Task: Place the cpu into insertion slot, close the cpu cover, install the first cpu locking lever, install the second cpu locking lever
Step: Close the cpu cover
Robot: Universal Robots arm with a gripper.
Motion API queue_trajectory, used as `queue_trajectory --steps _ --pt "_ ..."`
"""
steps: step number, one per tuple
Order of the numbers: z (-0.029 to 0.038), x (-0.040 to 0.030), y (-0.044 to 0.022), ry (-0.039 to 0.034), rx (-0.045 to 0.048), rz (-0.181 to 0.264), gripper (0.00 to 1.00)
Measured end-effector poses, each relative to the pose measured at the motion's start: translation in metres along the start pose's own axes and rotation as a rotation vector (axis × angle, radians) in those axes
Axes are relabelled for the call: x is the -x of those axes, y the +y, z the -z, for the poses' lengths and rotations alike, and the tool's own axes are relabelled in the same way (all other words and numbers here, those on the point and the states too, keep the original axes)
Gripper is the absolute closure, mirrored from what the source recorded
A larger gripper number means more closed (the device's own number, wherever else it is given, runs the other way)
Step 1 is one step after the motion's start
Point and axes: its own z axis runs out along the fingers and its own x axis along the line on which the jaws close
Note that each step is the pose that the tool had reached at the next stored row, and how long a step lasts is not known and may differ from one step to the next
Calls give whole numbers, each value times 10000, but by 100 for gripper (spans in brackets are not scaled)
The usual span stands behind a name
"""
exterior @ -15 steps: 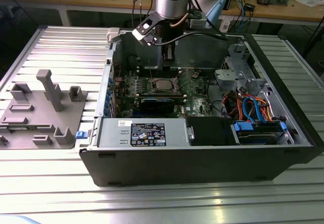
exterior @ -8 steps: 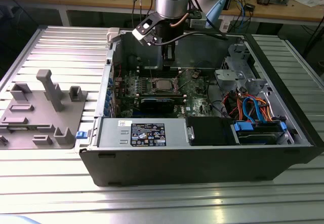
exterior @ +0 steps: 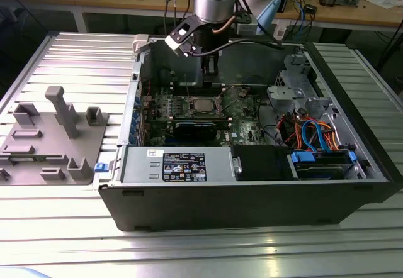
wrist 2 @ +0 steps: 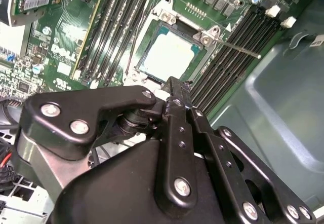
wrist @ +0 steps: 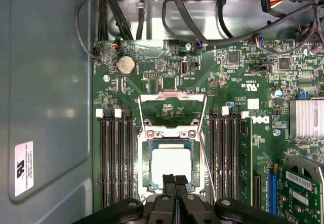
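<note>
First wrist view: tool (wrist: 174, 179) closed, fingertips (wrist: 168, 183) pressed side by side with no gap, nothing gripped between them. Positioned directly over the near edge of the cpu (wrist: 171, 162); contact with the chip not determinable.

Cpu location: seated flat in the socket of the green motherboard (wrist: 238, 82), pale silver top facing up, flanked on both sides by rows of black memory slots (wrist: 114, 158).

Cpu cover (wrist: 172, 98): swung open, lying back beyond the socket on the side away from the tool, green board visible through its centre window.

Second wrist view: locking lever (wrist 2: 241, 49) released, a thin metal rod angled out from a socket corner across the memory slots.

Exterior view: arm (exterior: 214, 1) entering at upper centre of the frame, reaching down into the open computer case (exterior: 252, 202) on the grooved metal bench (exterior: 63, 51). Grey fixture block (exterior: 53, 133) on the bench at the exterior view's left, well apart from the tool.

Labels:
- White sticker (wrist: 24, 168) with dark print on the grey case wall.
- Black label (exterior: 184, 166) with white print on the metal housing at the front of the case.
- Small white tag (exterior: 155, 153) just beside the black label.
- White silkscreen markings across the motherboard.
</note>
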Motion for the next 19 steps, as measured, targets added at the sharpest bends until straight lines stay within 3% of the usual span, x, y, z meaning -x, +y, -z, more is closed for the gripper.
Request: queue_trajectory --steps 14,17,19 --pt "-4 0 154 5 0 140 89" --pt "-6 0 236 5 -95 139 89" --pt "-6 0 242 3 -99 138 89"
